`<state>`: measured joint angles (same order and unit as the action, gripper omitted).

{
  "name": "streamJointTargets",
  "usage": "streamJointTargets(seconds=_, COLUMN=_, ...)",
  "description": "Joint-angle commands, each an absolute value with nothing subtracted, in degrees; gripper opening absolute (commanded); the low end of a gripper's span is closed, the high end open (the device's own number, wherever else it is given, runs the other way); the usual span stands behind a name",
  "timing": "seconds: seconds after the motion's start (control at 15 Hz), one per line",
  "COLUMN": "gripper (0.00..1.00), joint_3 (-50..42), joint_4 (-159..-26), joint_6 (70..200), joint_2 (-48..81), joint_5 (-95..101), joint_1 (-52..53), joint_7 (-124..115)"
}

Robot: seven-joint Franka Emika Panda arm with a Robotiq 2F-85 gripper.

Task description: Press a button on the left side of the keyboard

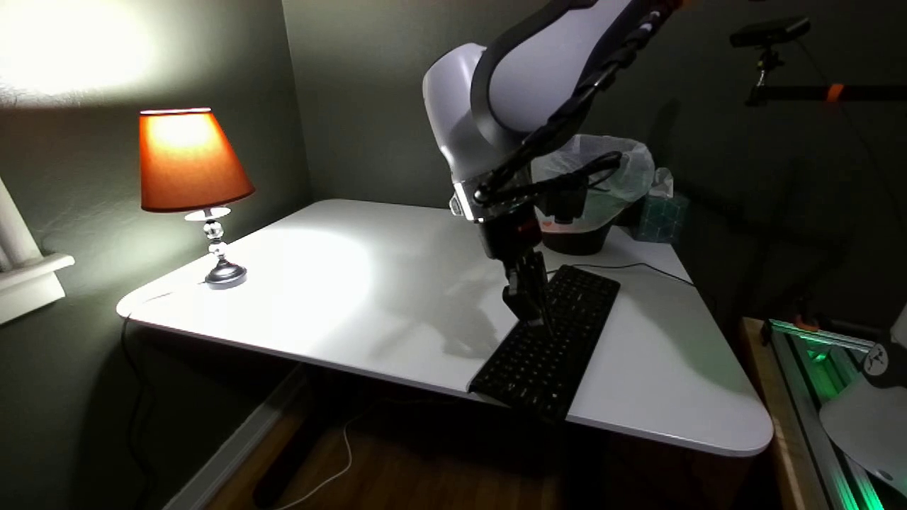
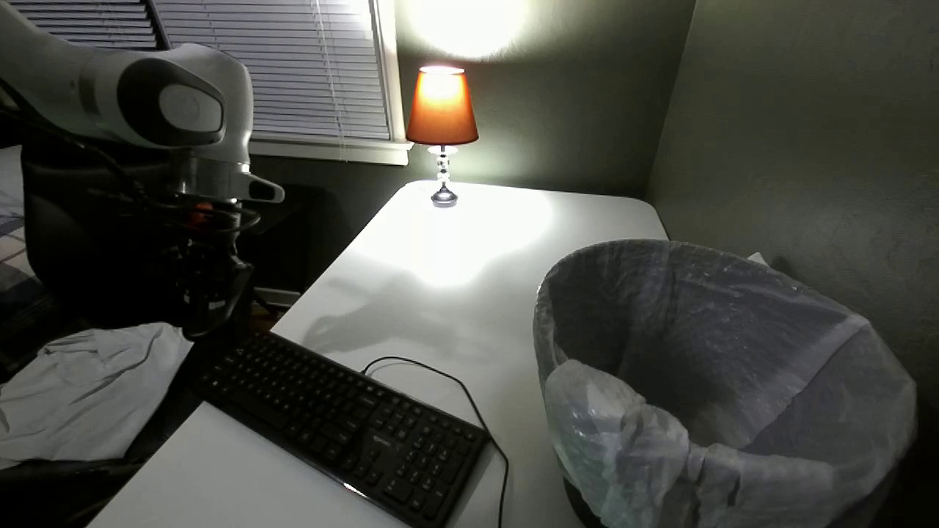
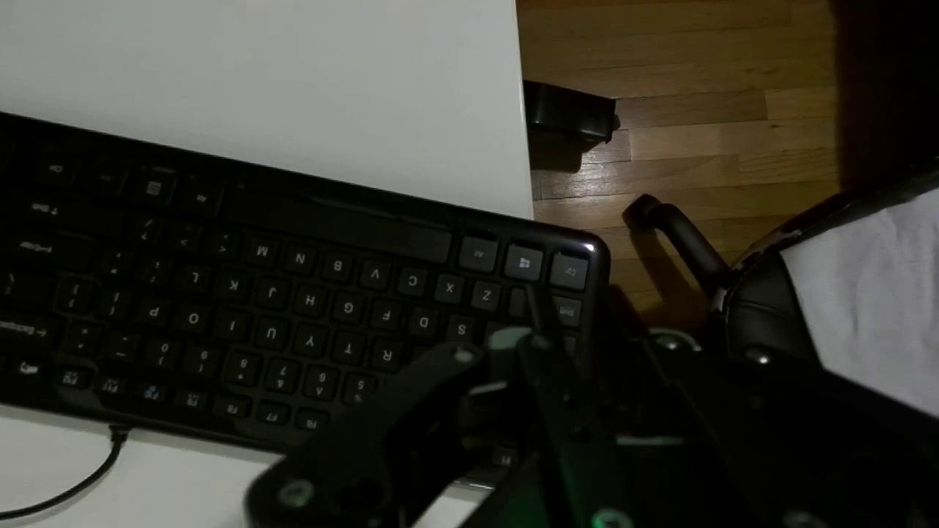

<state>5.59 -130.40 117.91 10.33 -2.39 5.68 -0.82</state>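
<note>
The black keyboard (image 1: pixel 531 375) lies on the white table, one end reaching past the table's edge. It also shows in an exterior view (image 2: pixel 330 418) and, with its letters upside down, in the wrist view (image 3: pixel 308 271). My gripper (image 1: pixel 547 327) points down over the keyboard, towards its left-hand end. In the wrist view a thin dark fingertip (image 3: pixel 541 308) covers part of the keys between Z and the left Shift. I cannot tell whether it touches them. The dark finger parts blend together, so the jaw opening is unclear. In an exterior view the gripper (image 2: pixel 213 330) is a dark shape.
A lined waste bin (image 2: pixel 719 352) stands at the table's far end with a tissue box (image 1: pixel 662 218) beside it. A lit lamp (image 1: pixel 191 163) stands at the far corner. The keyboard cable (image 2: pixel 469 403) curves over the table. A chair with pale cloth (image 2: pixel 95 389) is beside the table edge.
</note>
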Motion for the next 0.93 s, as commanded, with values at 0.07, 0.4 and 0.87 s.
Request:
streamJointTargets(seconds=0.07, gripper=0.00, joint_3=5.88, joint_4=-132.95, joint_6=120.08, joint_2=10.94, joint_5=-4.03, joint_1=6.16, joint_7=-4.14)
streamJointTargets(seconds=0.4, gripper=0.00, joint_3=5.68, joint_4=-132.82, joint_6=119.69, joint_2=12.63, joint_5=-4.99, joint_1=5.98, joint_7=-4.95)
streamJointTargets(seconds=0.87, gripper=0.00, joint_3=5.24, joint_4=-130.57, joint_6=118.06, joint_2=16.38, joint_5=-5.90, joint_1=5.24, joint_7=-3.92)
